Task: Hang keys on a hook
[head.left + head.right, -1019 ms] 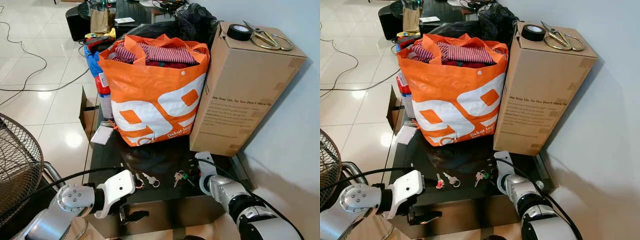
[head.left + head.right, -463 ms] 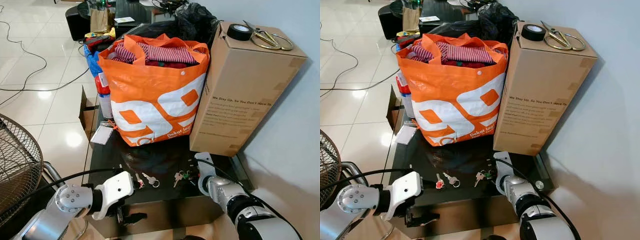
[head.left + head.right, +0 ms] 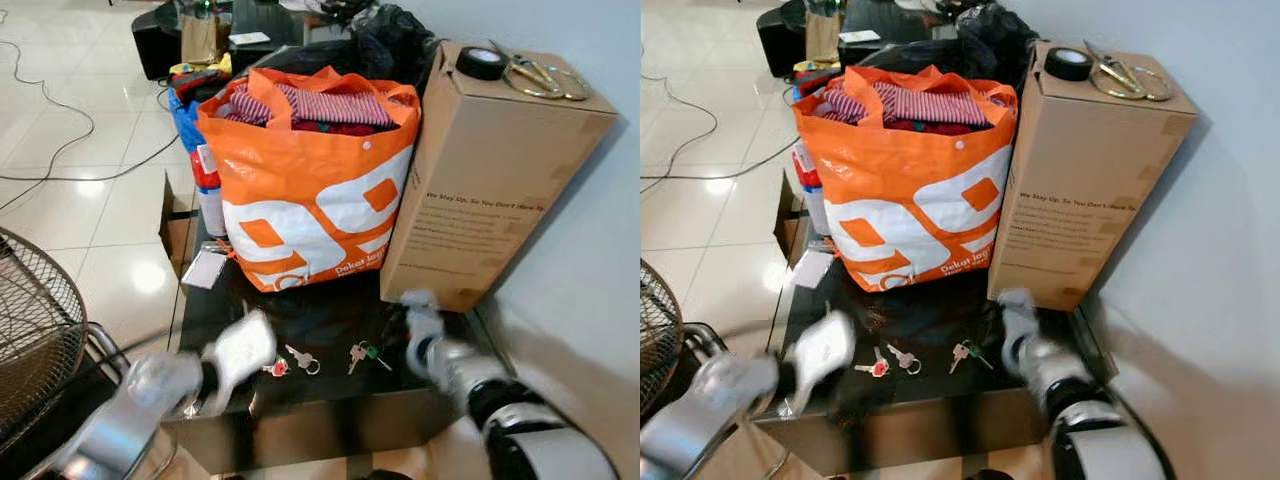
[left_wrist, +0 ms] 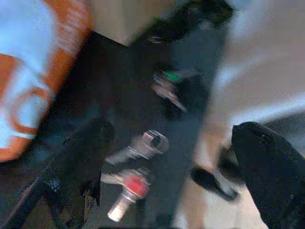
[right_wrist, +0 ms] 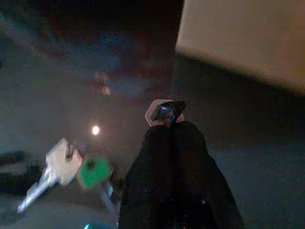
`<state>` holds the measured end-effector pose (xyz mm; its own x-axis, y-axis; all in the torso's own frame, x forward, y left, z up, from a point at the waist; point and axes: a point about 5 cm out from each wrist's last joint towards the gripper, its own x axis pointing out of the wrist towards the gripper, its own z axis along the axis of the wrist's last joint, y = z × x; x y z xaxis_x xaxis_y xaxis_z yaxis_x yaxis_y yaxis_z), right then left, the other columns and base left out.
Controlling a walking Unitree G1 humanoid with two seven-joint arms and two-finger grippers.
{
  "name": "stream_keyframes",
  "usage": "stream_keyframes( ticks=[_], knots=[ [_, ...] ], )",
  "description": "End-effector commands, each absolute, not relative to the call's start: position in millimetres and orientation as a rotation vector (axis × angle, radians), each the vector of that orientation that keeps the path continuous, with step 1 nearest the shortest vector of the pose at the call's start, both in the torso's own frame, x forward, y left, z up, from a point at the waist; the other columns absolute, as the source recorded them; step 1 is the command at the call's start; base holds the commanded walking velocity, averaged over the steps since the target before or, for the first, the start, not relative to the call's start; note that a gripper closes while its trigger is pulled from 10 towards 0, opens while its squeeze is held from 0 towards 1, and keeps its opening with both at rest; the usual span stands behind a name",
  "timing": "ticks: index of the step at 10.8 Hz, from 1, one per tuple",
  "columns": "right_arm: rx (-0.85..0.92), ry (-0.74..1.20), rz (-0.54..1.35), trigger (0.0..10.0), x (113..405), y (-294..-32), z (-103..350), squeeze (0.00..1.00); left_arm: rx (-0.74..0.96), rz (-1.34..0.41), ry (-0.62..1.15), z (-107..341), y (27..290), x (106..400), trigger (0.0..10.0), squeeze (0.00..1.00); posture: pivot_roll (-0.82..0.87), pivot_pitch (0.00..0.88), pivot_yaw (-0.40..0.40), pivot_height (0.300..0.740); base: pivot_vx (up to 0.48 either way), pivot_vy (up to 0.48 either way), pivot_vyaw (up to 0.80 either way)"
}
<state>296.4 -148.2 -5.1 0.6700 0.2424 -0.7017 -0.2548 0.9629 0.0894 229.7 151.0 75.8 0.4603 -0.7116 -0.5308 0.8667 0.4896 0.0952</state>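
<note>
Three small key sets lie on the black table [image 3: 330, 310] near its front edge: a red-tagged key [image 3: 277, 368], a silver key with a ring [image 3: 303, 360] and a green-tagged bunch [image 3: 362, 352]. My left arm [image 3: 235, 352] is blurred at the table's front left. In the left wrist view my left gripper [image 4: 174, 129] is open, with its fingers [image 4: 81, 162] wide apart around the silver key [image 4: 143, 145] and red key [image 4: 127, 190]. My right gripper [image 5: 170, 125] is shut just right of the green bunch [image 5: 93, 171]. A small pale metal piece [image 5: 157, 110] shows at its tips.
A full orange shopping bag [image 3: 310, 200] stands behind the keys. Beside it at the right is a tall cardboard box [image 3: 490, 180] topped with a tape roll [image 3: 482, 63] and scissors [image 3: 540, 78]. A fan grille [image 3: 35, 320] is at the left, and a wall at the right.
My left arm has moved a little toward the keys. My right arm has shifted a little toward the box. Both are blurred with motion.
</note>
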Motion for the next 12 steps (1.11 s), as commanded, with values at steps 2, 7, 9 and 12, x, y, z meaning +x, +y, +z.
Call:
stream_keyframes(
  ticks=[2, 7, 9, 12],
  knots=[
    [-0.052, 0.659, 0.318, 0.0, 310, -160, 22, 0.00, 0.304, -0.877, 0.416, 83, 155, 246, 10.0, 0.00, -0.06, 0.000, -0.042, 0.740, 0.000, 0.000, 0.00],
    [0.399, 0.120, 0.523, 0.0, 268, -150, 135, 0.00, 0.360, -0.774, 0.348, 97, 154, 256, 10.0, 0.00, -0.04, 0.000, -0.018, 0.740, 0.000, 0.000, 0.00],
    [0.620, 0.035, 0.629, 0.0, 241, -143, 152, 0.00, 0.340, -0.744, 0.281, 104, 152, 262, 10.0, 0.00, -0.06, 0.000, 0.008, 0.740, 0.000, 0.000, 0.00],
    [0.651, 0.045, 0.657, 0.0, 233, -139, 157, 0.00, 0.350, -0.747, 0.270, 108, 148, 270, 10.0, 0.00, -0.07, 0.000, 0.021, 0.740, 0.000, 0.000, 0.00]
  ],
)
